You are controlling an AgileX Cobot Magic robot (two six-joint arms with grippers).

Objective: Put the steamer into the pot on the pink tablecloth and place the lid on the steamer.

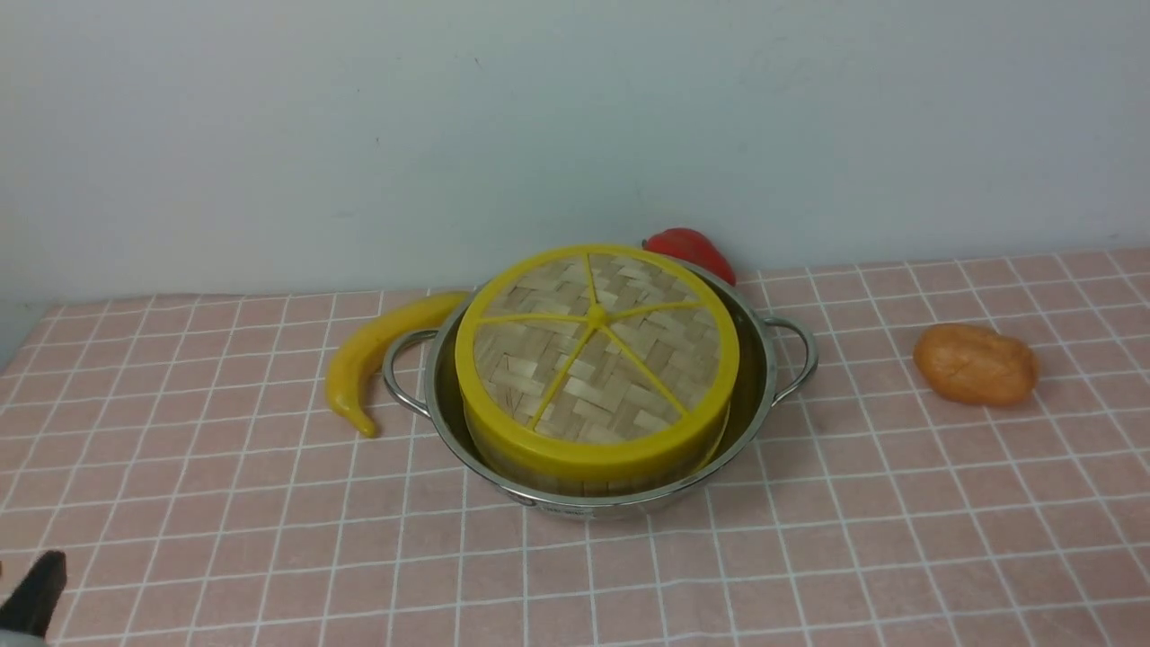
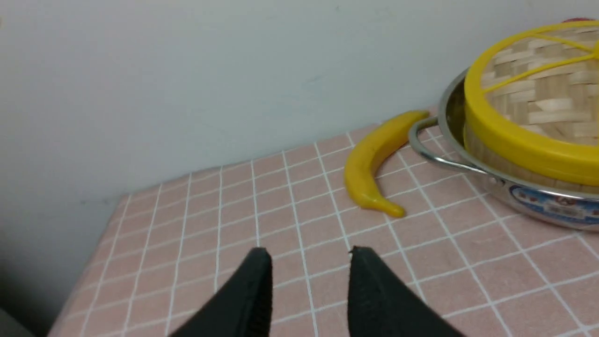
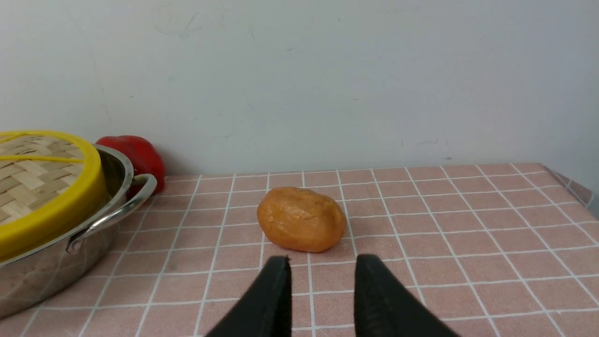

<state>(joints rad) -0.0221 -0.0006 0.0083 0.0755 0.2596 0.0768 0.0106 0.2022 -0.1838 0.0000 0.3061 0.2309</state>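
The shiny pot (image 1: 765, 377) stands on the pink tablecloth (image 1: 269, 503) in the middle of the front view. Inside it sits the steamer (image 1: 539, 483); only a strip of its bamboo wall shows, and its contents are hidden. The woven lid (image 1: 593, 346) with its yellow rim lies on top, tipped slightly toward the camera. My left gripper (image 2: 309, 255) hovers open over bare cloth, well short of the pot (image 2: 538, 201), with nothing between its fingers. My right gripper (image 3: 324, 260) is open too, holds nothing, and is off to the side of the pot (image 3: 51, 267).
A yellow banana (image 1: 377, 355) lies against the pot's left handle. A red pepper (image 1: 690, 250) sits behind the pot by the wall. An orange potato-like lump (image 1: 975, 364) rests to the right, just beyond my right gripper. The cloth's left edge drops off (image 2: 93, 262).
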